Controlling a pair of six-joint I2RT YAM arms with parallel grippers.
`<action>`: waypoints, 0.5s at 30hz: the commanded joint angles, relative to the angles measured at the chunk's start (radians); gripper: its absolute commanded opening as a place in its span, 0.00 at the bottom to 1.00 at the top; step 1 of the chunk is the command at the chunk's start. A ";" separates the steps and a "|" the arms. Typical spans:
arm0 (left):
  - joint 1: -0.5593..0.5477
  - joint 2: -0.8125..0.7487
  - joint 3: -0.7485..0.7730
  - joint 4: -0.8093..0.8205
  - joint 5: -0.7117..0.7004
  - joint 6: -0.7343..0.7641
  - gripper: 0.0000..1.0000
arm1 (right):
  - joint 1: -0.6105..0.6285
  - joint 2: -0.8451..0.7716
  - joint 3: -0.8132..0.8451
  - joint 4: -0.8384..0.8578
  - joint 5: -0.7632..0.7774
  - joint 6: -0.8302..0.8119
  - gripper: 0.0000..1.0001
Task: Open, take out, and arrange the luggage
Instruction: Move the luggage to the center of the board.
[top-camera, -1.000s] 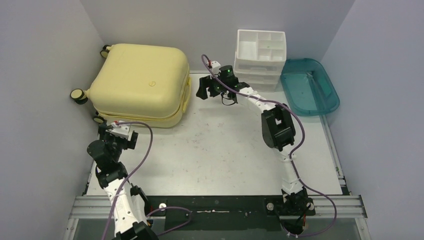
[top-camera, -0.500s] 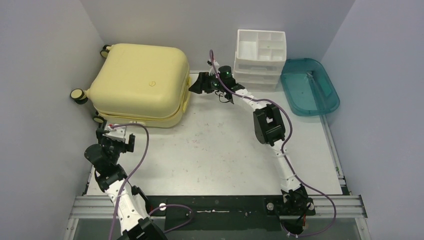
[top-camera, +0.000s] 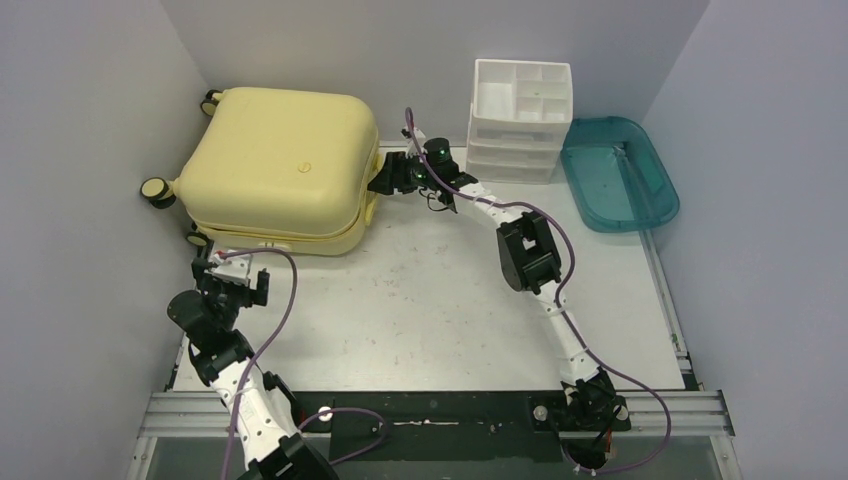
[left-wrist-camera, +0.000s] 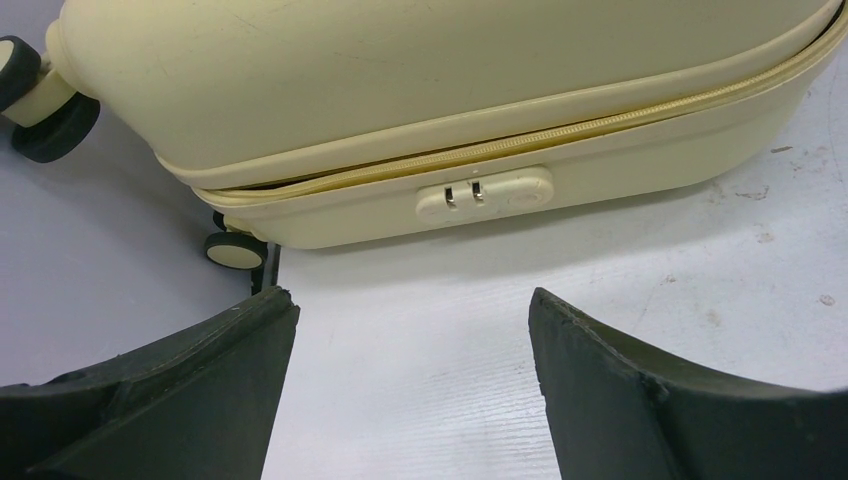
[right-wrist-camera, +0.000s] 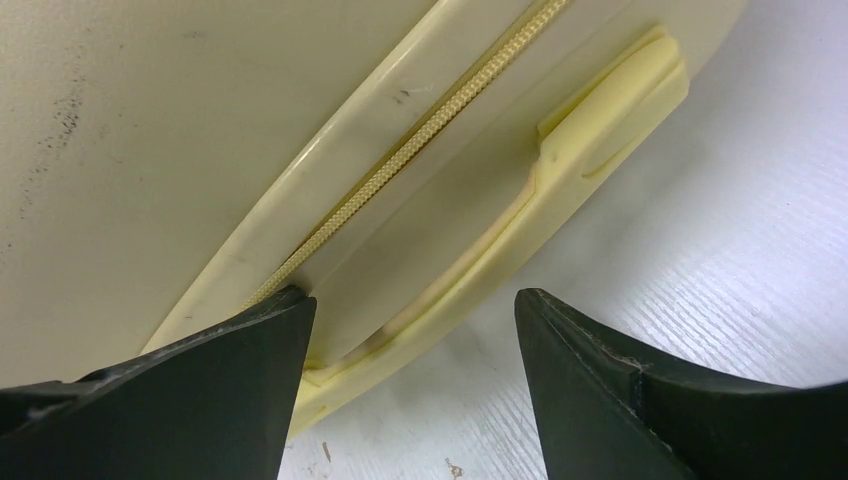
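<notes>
The pale-yellow luggage (top-camera: 280, 165) lies flat and zipped shut at the back left of the table, wheels to the left. My left gripper (top-camera: 232, 268) is open and empty, just in front of the luggage's near side; the left wrist view shows its lock plate (left-wrist-camera: 484, 192) and zipper line ahead of my gripper (left-wrist-camera: 412, 315). My right gripper (top-camera: 384, 176) is open at the luggage's right side. In the right wrist view its jaws (right-wrist-camera: 412, 315) straddle the lower end of the side handle (right-wrist-camera: 560, 160), the left finger (right-wrist-camera: 250, 350) against the shell near the zipper (right-wrist-camera: 440, 120).
A white drawer organizer (top-camera: 520, 118) stands at the back, right of the luggage. A teal plastic tray (top-camera: 618, 172) lies at the back right. Grey walls close in on the left, back and right.
My right gripper has moved left from near the organizer to the luggage's right side by the handle. My left gripper has drawn back slightly toward the near edge.
</notes>
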 joint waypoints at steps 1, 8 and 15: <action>0.023 -0.016 0.003 0.006 0.044 -0.001 0.83 | 0.021 0.041 0.057 0.037 0.018 0.001 0.74; 0.037 -0.018 0.003 0.007 0.056 -0.004 0.83 | 0.041 0.085 0.070 0.065 -0.012 0.065 0.66; 0.041 -0.022 0.002 0.009 0.063 -0.005 0.83 | 0.019 0.081 -0.024 0.172 -0.082 0.242 0.58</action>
